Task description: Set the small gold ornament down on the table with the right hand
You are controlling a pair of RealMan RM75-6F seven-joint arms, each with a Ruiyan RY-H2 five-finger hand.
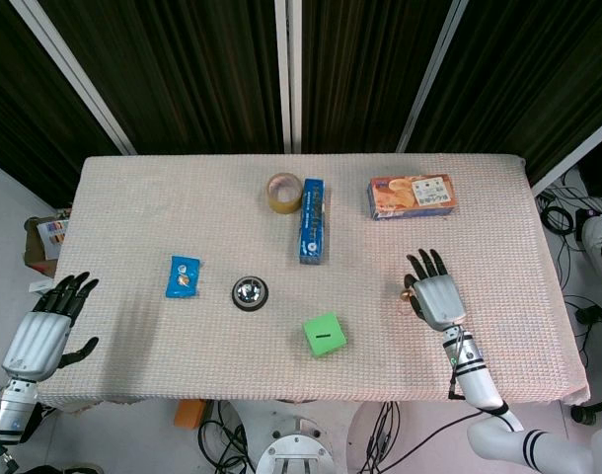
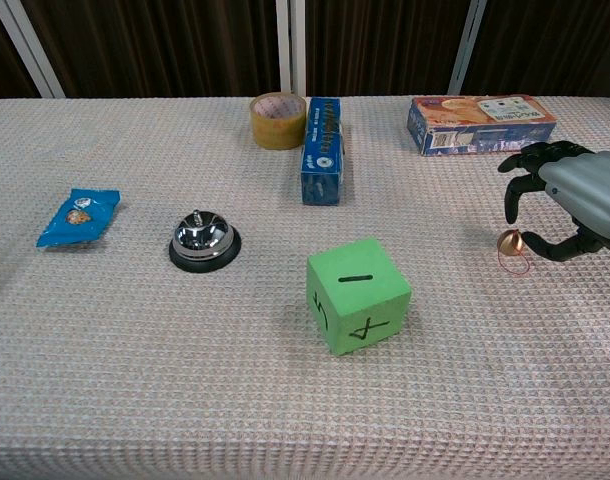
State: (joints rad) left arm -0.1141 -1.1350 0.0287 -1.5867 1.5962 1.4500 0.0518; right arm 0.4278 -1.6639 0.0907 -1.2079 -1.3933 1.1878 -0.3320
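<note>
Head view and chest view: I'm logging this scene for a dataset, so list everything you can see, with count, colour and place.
table: one, beige woven cloth, seen in both views
tape roll: one, tan, far middle
long box: one, blue, right beside the tape roll
snack box: one, orange and blue, far right
packet: one, blue, left side
call bell: one, silver on black base, centre-left
cube: one, green with black marks, near centre
small gold ornament: one, gold with red loop, at the right thumb tip
left hand: silver-black, off the table's left edge, holds nothing
right hand: silver-black, right side
</note>
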